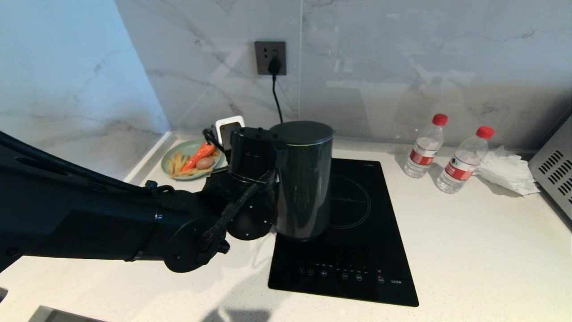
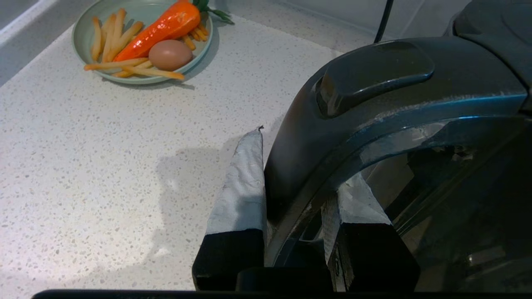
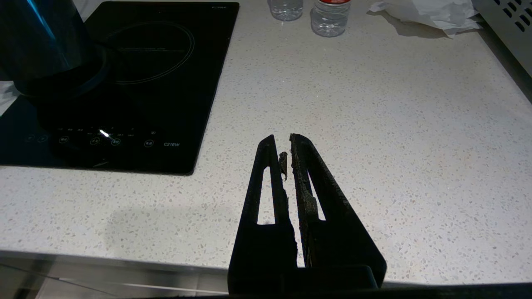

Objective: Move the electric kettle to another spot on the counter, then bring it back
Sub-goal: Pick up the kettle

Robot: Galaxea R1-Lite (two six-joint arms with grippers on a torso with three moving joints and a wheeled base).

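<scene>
Glossy black and cylindrical, the electric kettle [image 1: 304,179] stands with its base on the left part of the smooth black glass cooktop [image 1: 357,250], its flat matte lid level. From my left wrist I see the left gripper [image 2: 291,195] clamped on the kettle's curved loop handle [image 2: 332,166], one cloth-wrapped grey finger [image 2: 243,187] outside the loop and the other inside it, the jaws narrowed onto the plastic. The white, finely speckled stone counter [image 1: 469,250] spreads all round. Behind the arm sits a pale green round plate [image 2: 83,41] holding an orange carrot [image 2: 160,27], a smooth brown egg [image 2: 170,55] and thin fries. Two clear ribbed water bottles [image 1: 424,147] with red caps stand at the far right beside crumpled white paper [image 1: 507,172]. The right gripper [image 3: 289,143] hangs over bare counter, its worn black fingers nearly together, holding nothing.
</scene>
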